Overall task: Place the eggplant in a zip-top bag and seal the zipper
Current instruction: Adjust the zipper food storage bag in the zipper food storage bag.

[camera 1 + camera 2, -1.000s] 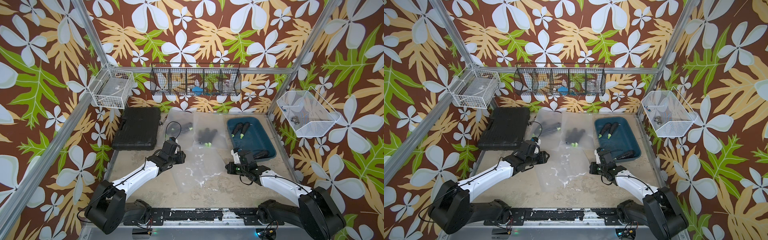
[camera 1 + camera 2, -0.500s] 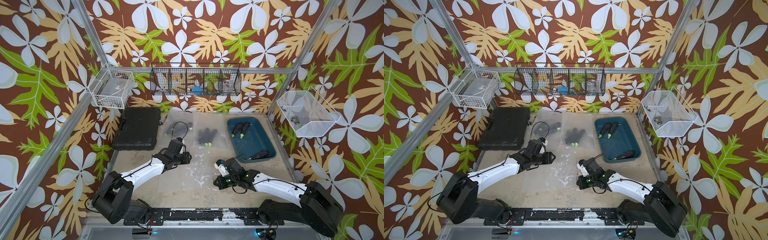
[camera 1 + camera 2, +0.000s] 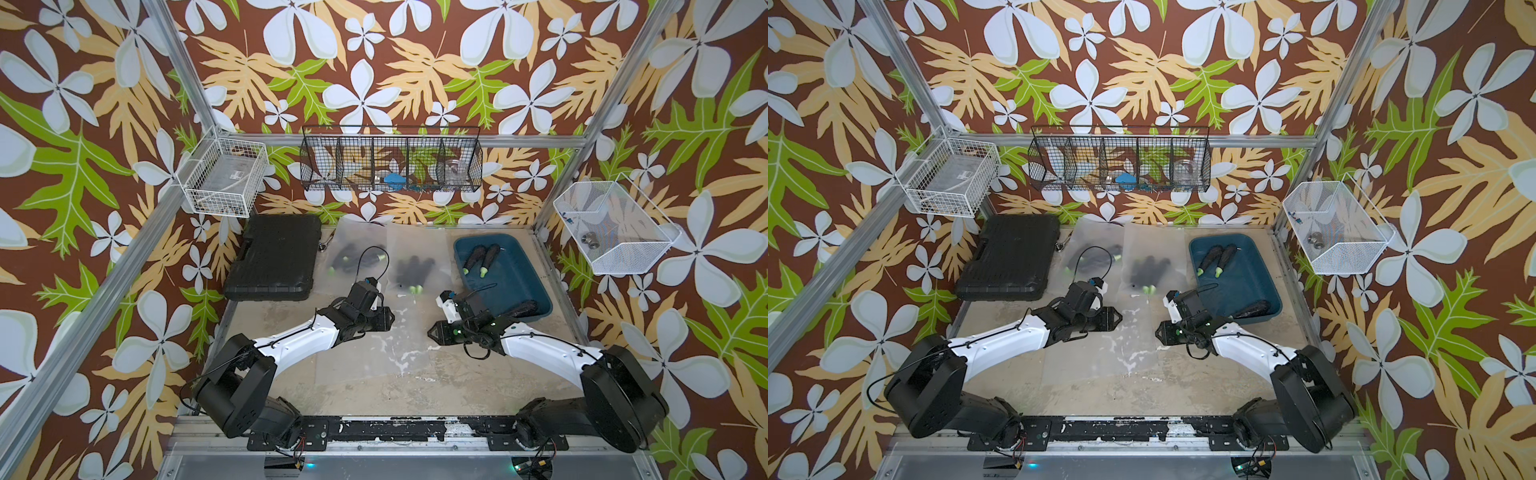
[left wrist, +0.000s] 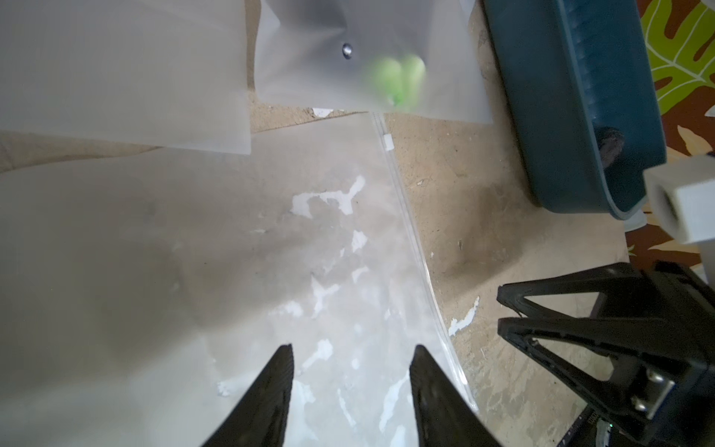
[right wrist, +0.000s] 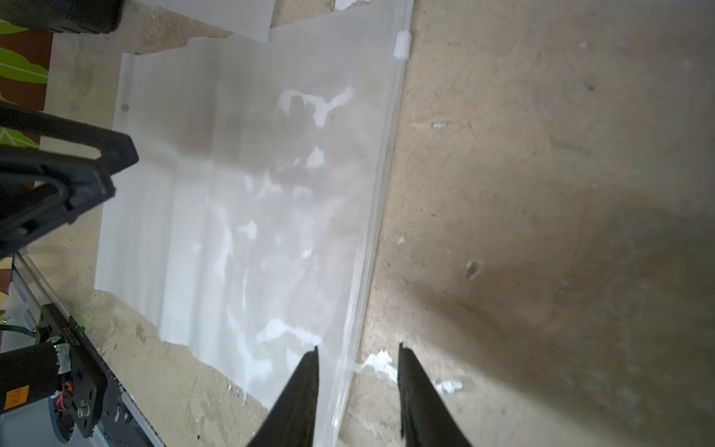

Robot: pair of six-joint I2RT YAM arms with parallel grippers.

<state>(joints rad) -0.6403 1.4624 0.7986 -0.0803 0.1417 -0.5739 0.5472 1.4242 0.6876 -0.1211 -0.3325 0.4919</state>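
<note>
The right end effector (image 5: 358,348) stands partly open. Its two black fingers are apart, and the zipper (image 5: 381,193) edge of the zip-top bag (image 5: 251,193) runs between them. Nothing is clamped in it, and I cannot tell whether the tips touch the plastic. The left end effector (image 4: 350,348) is about half open over the same bag, a little in from that edge, and holds nothing.

In both top views the two end effectors point toward each other across the bag. The bag lies flat and empty on the table (image 3: 374,386). It is frosted, with its white slider (image 5: 402,44) at the end of the zipper away from the arm bases.

Just past that end lie two filled bags (image 3: 415,270) side by side, with dark shapes and green tips showing through them. To the right of the empty bag sits a blue tub (image 3: 515,278). One eggplant (image 3: 525,307) lies at its near end against the wall. Two more eggplants (image 3: 473,259) lie side by side at its far end. A black case (image 3: 274,257) rests at the far left of the table.
</note>
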